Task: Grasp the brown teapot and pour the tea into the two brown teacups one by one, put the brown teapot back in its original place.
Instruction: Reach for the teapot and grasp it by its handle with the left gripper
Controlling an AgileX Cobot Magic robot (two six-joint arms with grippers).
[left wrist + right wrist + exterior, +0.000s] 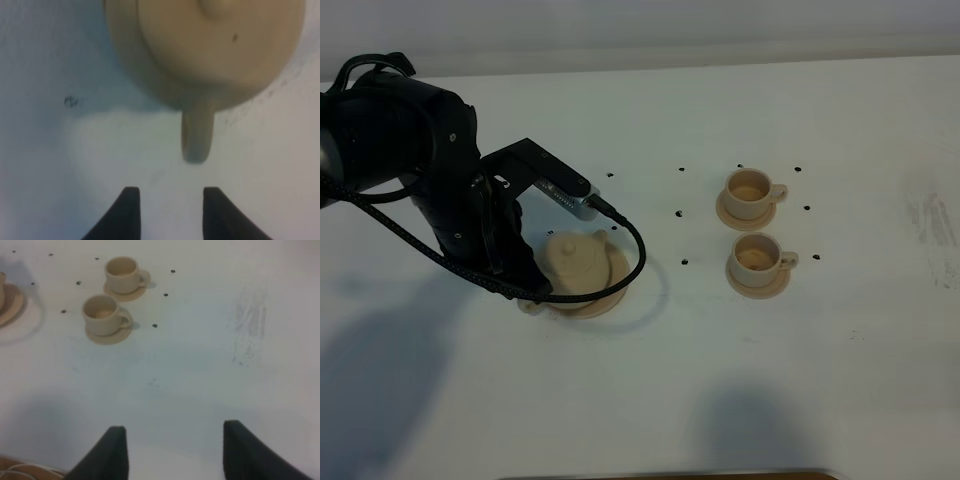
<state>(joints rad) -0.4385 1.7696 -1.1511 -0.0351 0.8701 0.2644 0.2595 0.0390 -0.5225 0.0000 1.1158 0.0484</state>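
Note:
The brown teapot (578, 258) stands on its wide saucer (610, 298), left of centre. My left gripper (169, 210) is open just behind the teapot's loop handle (197, 132), with its fingertips short of the handle and not touching it. The teapot's body and lid (215, 45) show in the upper part of that wrist view. In the exterior high view the left arm (440, 190) hides the gripper's fingers. The two brown teacups stand on small saucers right of centre, one farther (750, 187) and one nearer (756, 256). They also show in the right wrist view (121, 273) (101, 312). My right gripper (172, 450) is open and empty above bare table.
Small black dots (684, 263) mark the white table around the cups and the teapot. A black cable (638, 250) loops over the saucer's right side. Grey scuff marks (932, 225) lie at the far right. A brown edge (670, 475) shows at the front.

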